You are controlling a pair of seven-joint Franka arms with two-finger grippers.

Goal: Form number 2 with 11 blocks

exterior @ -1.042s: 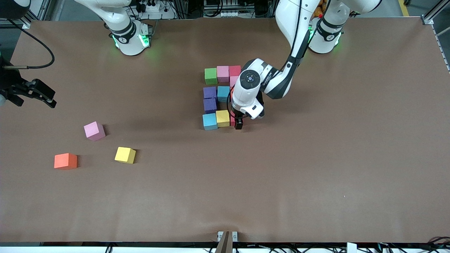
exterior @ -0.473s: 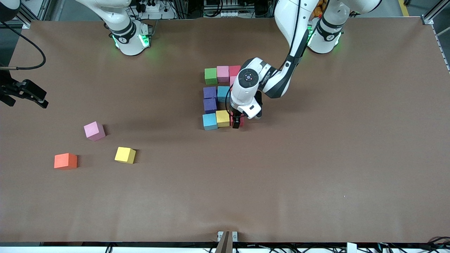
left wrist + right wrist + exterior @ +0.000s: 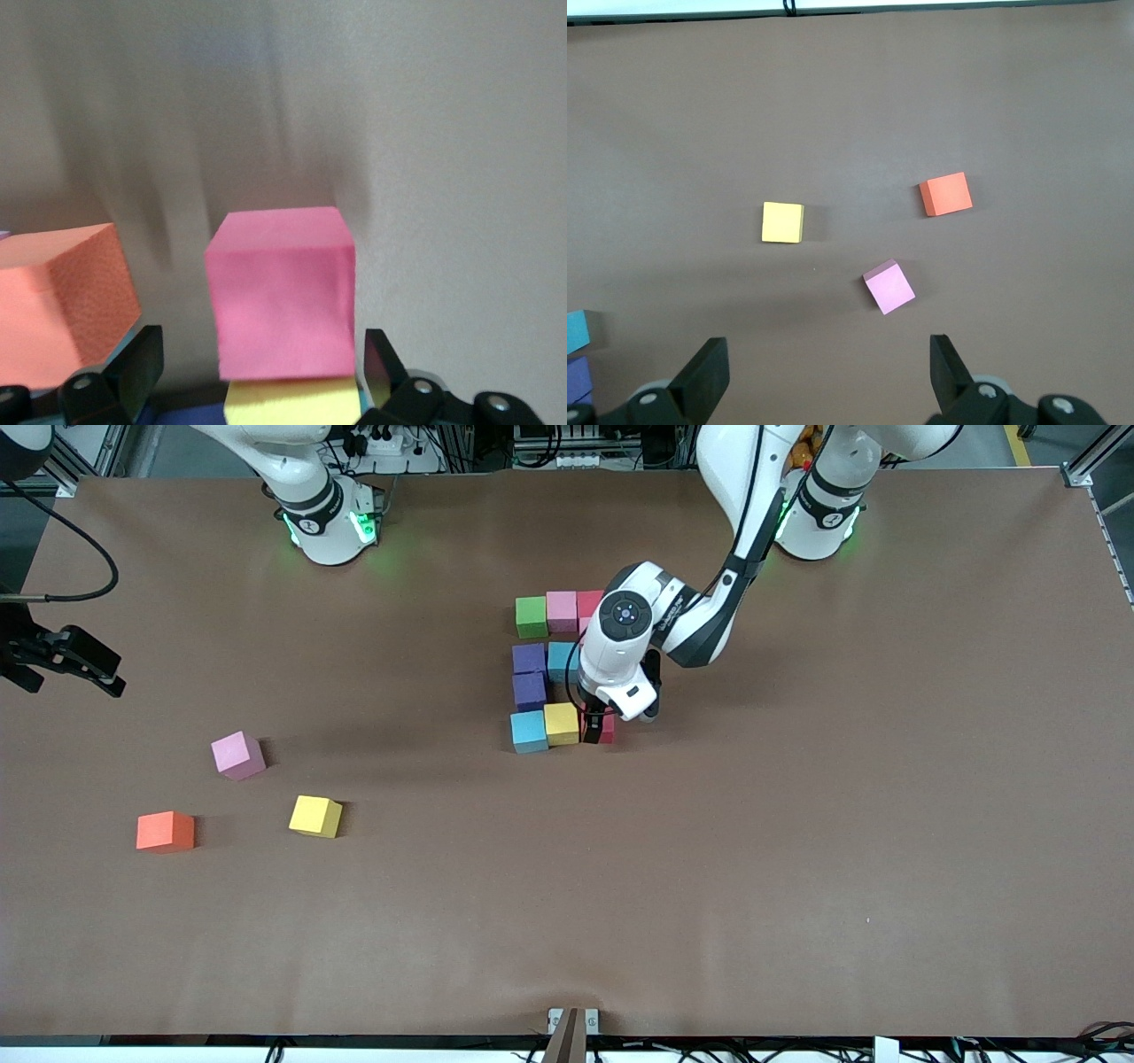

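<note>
Crimson is the colour that matters: the crimson block (image 3: 606,727) sits at the corner of the number 2 (image 3: 547,677) nearest the front camera, touching the yellow block (image 3: 562,723) on that row, and the left gripper (image 3: 595,730) is straddling it. In the left wrist view the crimson block (image 3: 282,292) lies square between the two fingers (image 3: 133,370), which stand spread with a gap on each side, so nothing is gripped. Since the block lies straight under the gripper, the coming move is probably a plain lift away (a sideways drift could nudge the row).

Off at the right arm's end, the right gripper (image 3: 75,662) waits with fingers spread and empty, over bare table; it is the arm nearer the three loose blocks (image 3: 240,798).
</note>
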